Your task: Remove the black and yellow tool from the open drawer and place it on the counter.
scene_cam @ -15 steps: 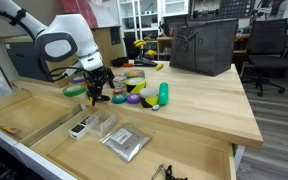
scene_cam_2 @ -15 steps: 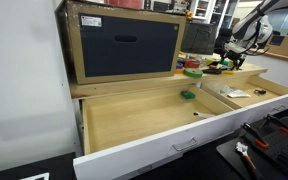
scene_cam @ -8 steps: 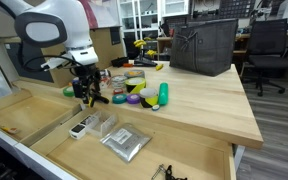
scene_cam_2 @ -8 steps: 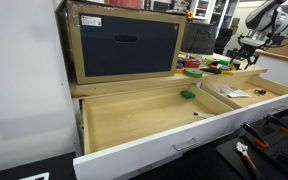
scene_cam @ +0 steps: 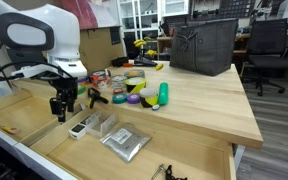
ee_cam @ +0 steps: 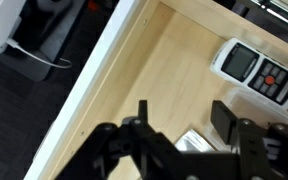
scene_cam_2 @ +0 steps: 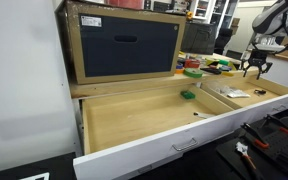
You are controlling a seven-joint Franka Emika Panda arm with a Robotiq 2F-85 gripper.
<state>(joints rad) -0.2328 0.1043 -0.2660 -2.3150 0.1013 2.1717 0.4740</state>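
My gripper (scene_cam: 61, 112) hangs over the open drawer (scene_cam: 24, 125), just right of its divider; it also shows in an exterior view (scene_cam_2: 254, 70). In the wrist view the gripper (ee_cam: 182, 112) is open, with bare drawer floor and a corner of the silver bag between its fingers (ee_cam: 225, 118). I cannot make out the black and yellow tool with certainty. A slim dark item (scene_cam: 97, 97) lies at the front edge of the counter (scene_cam: 199, 105), beside a green tape ring (scene_cam: 74, 90).
In the drawer lie a white handheld device (scene_cam: 79, 128) (ee_cam: 254, 70), a clear box (scene_cam: 102, 122), a silver bag (scene_cam: 124, 143) and a small black wiry item (scene_cam: 169, 174). Tape rolls (scene_cam: 134, 88) and a black basket (scene_cam: 202, 45) stand on the counter.
The arm has swung away from the counter's front edge, outward over the drawer. The dark item and green ring have stayed where they were.
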